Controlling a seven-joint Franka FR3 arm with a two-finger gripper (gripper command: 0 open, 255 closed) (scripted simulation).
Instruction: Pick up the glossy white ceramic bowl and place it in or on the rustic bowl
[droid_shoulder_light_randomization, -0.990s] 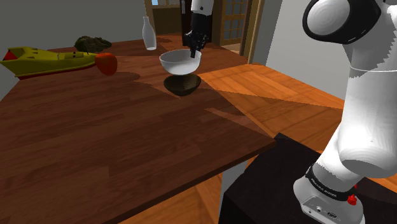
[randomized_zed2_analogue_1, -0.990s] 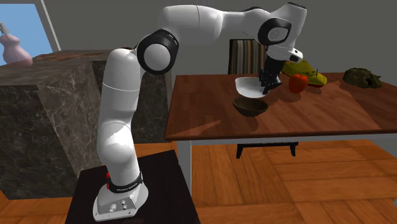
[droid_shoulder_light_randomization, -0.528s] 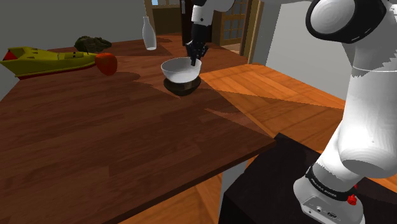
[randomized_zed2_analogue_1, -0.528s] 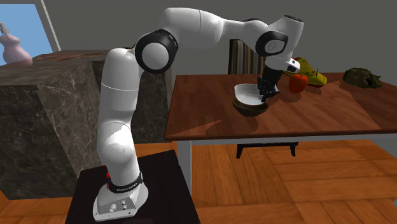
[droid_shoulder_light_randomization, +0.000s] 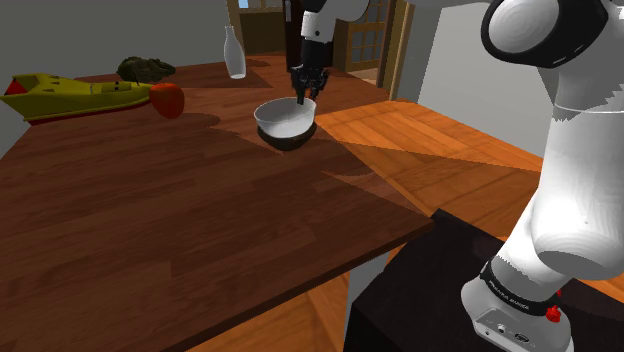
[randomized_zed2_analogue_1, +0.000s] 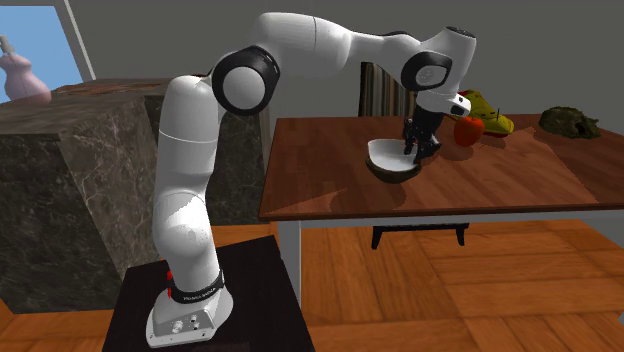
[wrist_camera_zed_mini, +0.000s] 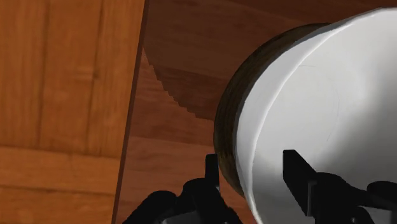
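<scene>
Plainly two bowls on the desk (droid_shoulder_light_randomization: 150, 220): one white bowl (droid_shoulder_light_randomization: 283, 118) nested inside one dark bowl (wrist_camera_zed_mini: 226, 133). One gripper (wrist_camera_zed_mini: 252, 163), released, fingers (wrist_camera_zed_mini: 294, 169) straddling the white rim.

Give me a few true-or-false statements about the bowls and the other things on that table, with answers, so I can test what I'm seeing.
1. The white bowl sits nested in the dark bowl. True.
2. The jaws are pressed together with nothing between them. False: they stand apart, one on either side of the white bowl's rim.
3. A red apple lies on the table. True.
4. The white bottle has tipped onto its side. False: it stands upright near the table's far edge.
</scene>
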